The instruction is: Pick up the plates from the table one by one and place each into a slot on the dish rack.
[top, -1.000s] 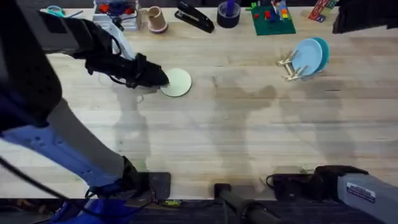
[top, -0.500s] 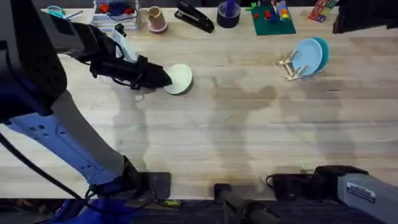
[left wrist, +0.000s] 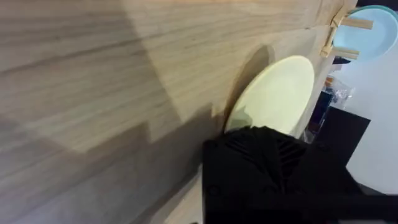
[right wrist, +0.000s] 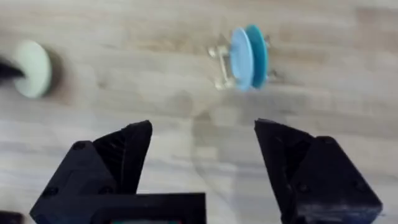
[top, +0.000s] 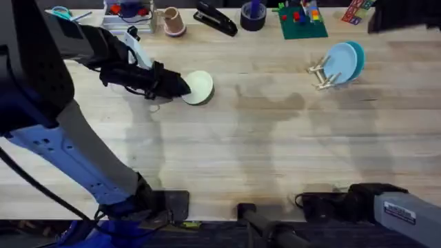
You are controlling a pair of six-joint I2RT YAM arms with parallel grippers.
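Clamping the cream plate by its near rim, the left gripper tilts it for slotting into the rack; the right gripper gapes empty.

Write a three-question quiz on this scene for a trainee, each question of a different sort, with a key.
1. True or false: the left gripper is shut on the pale yellow plate.
2. Which plates already stand in the dish rack? A) the light blue plate and the teal plate; B) two yellow ones; C) none.
3. Fill in: the right gripper is ____, with nothing between its fingers.

Key: 1 true, its edge is pinched and the plate is tilted off the table. 2 A. 3 open.
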